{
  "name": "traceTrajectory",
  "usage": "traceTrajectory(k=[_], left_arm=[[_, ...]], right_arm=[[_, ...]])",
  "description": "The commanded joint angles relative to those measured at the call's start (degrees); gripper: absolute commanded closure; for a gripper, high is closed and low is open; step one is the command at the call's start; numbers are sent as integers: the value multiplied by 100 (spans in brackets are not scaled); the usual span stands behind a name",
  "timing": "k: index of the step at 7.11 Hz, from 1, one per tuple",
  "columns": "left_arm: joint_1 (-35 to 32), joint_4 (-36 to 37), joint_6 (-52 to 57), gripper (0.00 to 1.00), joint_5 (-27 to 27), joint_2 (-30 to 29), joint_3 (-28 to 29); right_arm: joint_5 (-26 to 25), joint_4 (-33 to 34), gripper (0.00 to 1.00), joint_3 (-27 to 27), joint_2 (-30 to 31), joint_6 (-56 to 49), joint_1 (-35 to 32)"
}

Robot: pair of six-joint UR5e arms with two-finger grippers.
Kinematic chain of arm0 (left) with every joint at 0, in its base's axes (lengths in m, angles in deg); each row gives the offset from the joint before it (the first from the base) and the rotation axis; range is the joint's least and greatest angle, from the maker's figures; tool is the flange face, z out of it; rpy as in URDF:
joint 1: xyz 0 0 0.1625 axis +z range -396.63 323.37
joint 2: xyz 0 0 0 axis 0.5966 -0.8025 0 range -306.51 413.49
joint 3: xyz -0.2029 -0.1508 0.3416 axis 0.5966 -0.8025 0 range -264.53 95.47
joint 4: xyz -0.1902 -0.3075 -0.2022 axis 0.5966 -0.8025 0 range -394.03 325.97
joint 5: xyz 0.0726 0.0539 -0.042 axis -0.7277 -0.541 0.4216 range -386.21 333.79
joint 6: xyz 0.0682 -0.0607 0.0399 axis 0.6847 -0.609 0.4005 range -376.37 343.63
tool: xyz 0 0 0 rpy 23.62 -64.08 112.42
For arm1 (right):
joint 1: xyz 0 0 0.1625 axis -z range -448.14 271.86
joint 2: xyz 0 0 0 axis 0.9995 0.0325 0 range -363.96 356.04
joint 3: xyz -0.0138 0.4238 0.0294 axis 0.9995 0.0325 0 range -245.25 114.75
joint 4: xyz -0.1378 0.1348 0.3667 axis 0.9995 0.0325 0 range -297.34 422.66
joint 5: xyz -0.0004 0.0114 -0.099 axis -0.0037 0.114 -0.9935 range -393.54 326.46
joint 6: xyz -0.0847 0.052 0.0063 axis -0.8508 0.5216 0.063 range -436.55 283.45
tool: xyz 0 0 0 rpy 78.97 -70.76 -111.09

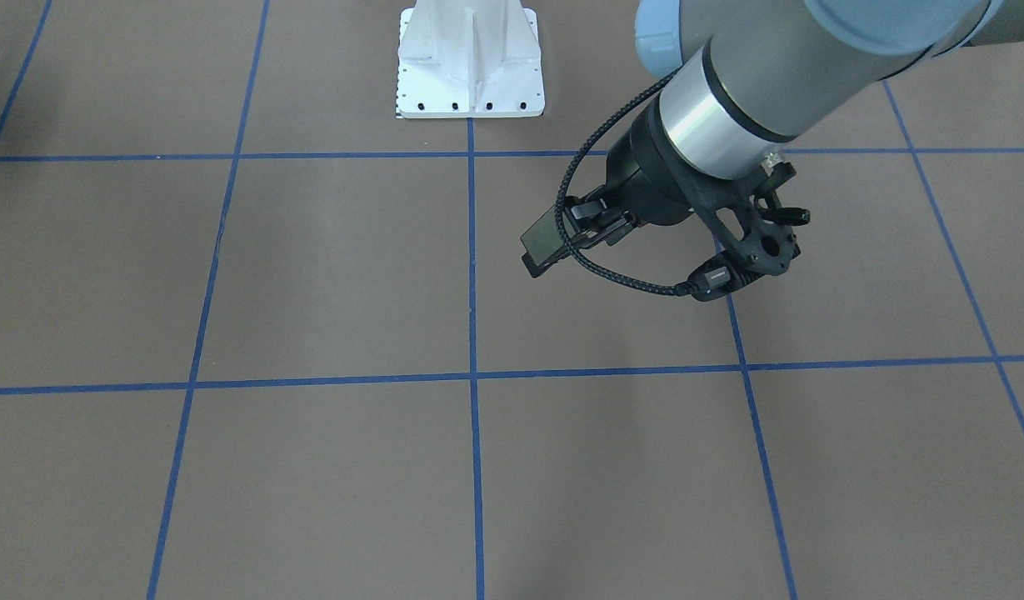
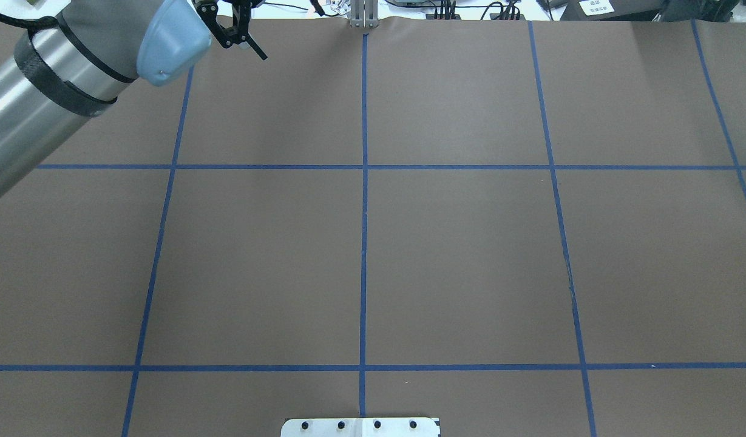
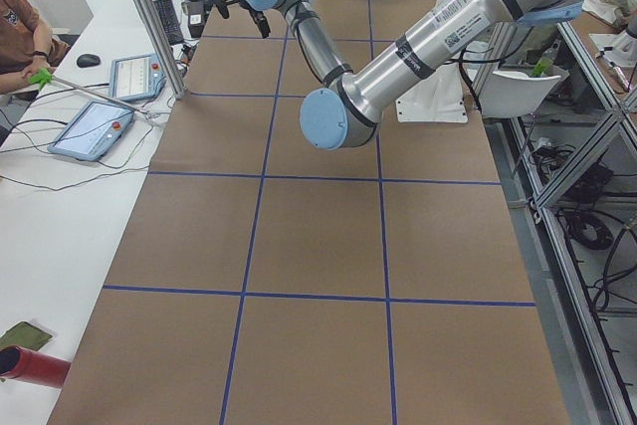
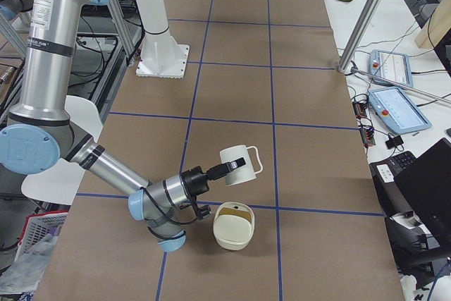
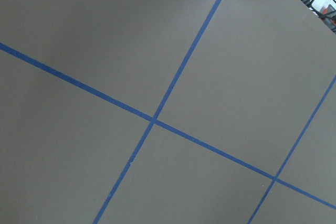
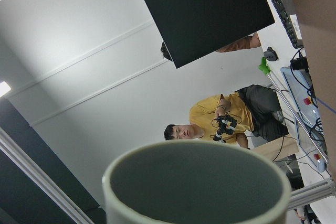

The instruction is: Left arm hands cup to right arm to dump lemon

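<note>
The white cup (image 4: 236,167) hangs tilted above the table at the tip of the near right arm (image 4: 106,163). Its handle points away from the arm. The right gripper (image 4: 220,170) holds the cup. The right wrist view shows the cup's rim and grey inside (image 6: 197,182). The lemon is out of view. The left arm (image 1: 753,75) reaches to the table's far side. Its gripper (image 1: 543,250) (image 2: 242,45) is open and holds nothing, far from the cup.
A cream container (image 4: 234,225) stands on the table just below and in front of the cup. The white robot base plate (image 1: 470,58) (image 2: 360,426) sits at the robot's edge. Control tablets (image 4: 398,107), a laptop (image 4: 423,188) and a person (image 6: 215,119) are at the side desk.
</note>
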Motion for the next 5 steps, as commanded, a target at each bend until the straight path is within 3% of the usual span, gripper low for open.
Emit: traceTrajectory(k=[1, 5], left_arm=[[21, -11, 3, 0, 0, 10, 6], [48, -20, 3, 0, 0, 45, 6]], right_arm=[[24, -15, 84, -71, 2, -1470, 0], [673, 72, 85, -115, 90, -4310, -8]])
